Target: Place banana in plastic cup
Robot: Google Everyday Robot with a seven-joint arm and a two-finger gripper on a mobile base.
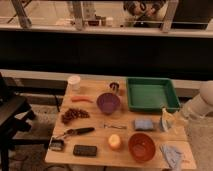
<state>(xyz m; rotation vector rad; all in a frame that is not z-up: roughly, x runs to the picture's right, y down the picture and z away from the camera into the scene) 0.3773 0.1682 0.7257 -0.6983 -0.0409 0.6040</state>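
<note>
My gripper (pixel 167 121) reaches in from the right on a white arm (pixel 200 106) and hangs over the table's right edge, just in front of the green tray (pixel 151 94). It is shut on the banana (pixel 164 120), a pale-yellow slender shape held nearly upright, its lower end close to the tabletop. The blue sponge (pixel 143 124) lies just left of it. The light-blue plastic cup shows only partly, behind the banana and the gripper.
On the wooden table (pixel 95 137) are a white cup (pixel 74 82), carrot (pixel 81 99), purple bowl (pixel 108 103), small metal cup (pixel 114 87), grapes (pixel 74 115), a black tool (pixel 77 132), dark phone (pixel 85 150), orange fruit (pixel 115 142), orange bowl (pixel 141 147) and cloth (pixel 172 152). A black chair (pixel 12 112) stands left.
</note>
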